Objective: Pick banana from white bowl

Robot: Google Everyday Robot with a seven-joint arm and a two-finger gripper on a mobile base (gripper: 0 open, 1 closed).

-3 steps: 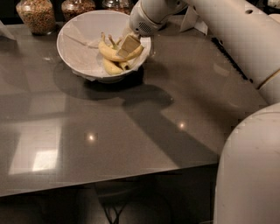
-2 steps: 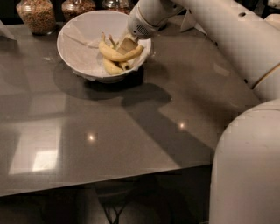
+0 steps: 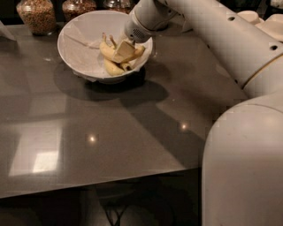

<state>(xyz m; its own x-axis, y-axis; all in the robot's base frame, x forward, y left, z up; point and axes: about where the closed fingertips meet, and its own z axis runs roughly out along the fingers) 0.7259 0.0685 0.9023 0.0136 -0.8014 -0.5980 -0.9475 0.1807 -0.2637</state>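
The white bowl (image 3: 73,39), lined with crumpled white paper, stands at the back of the dark table. Several yellow bananas lie in its right half. The longest banana (image 3: 107,50) curves across the top of the pile, its stem pointing up at the left. A shorter banana (image 3: 112,68) lies below it. My gripper (image 3: 125,51) reaches down into the bowl from the right and sits on the middle of the long banana, hiding that part of it.
Three glass jars of grains (image 3: 39,15) (image 3: 78,8) stand behind the bowl. Small pale bowls (image 3: 250,16) sit at the back right. My arm (image 3: 230,39) spans the upper right and my body (image 3: 243,163) fills the lower right. The table's front edge (image 3: 97,183) runs across below.
My gripper has shifted slightly left and lower into the bowl, onto the bananas. The bowl and bananas have stayed in place.
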